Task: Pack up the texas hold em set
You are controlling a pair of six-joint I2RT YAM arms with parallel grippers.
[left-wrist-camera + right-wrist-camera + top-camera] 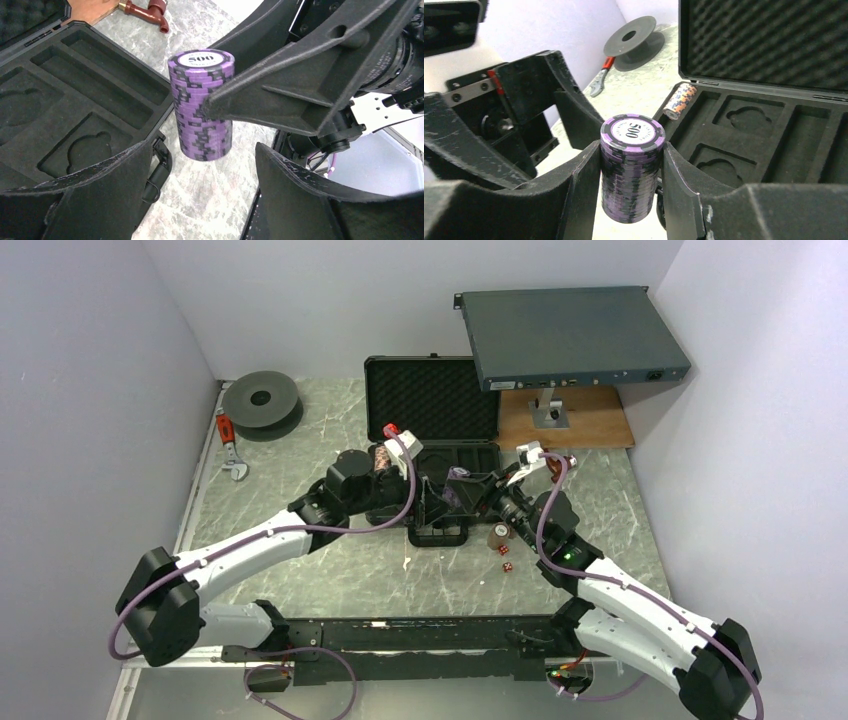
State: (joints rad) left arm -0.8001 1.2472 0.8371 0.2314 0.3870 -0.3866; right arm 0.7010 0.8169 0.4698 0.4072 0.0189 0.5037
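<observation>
Just off the front edge of the briefcase (774, 155), near its handle: purple chip stack (631, 175), upright, "500" face up, pinched at mid-height by the right gripper (631, 150), one pad on each side. Appears lifted off the table (300, 460), not resting on it.

Likely dense and heavy for its size. Rigid chip by chip but loose as a column, so prone to shear or spill if tilted or squeezed off-centre. Smooth rims, probably slippery against the pads. Not fragile. Best taken across the middle of the column, as here, or end to end to lock the chips together.

Left gripper (202, 155) facing the stack from the opposite side, jaws spread wide, holding nothing, no contact with the chips visible. Both forearms stretched forward and angled inward, wrists meeting over the front of the briefcase.

Briefcase open, egg-crate foam lid (764, 40) standing upright, slotted tray mostly unfilled. Brown chip stack (679, 100) lying on its side at the tray's left end. Red dice (507, 566) loose on the table, just right of the handle. Packing judged early.

Farther out: dark spool (631, 37) and red-handled wrench (601, 75) back left, grey rack box (570, 335) raised back right.
</observation>
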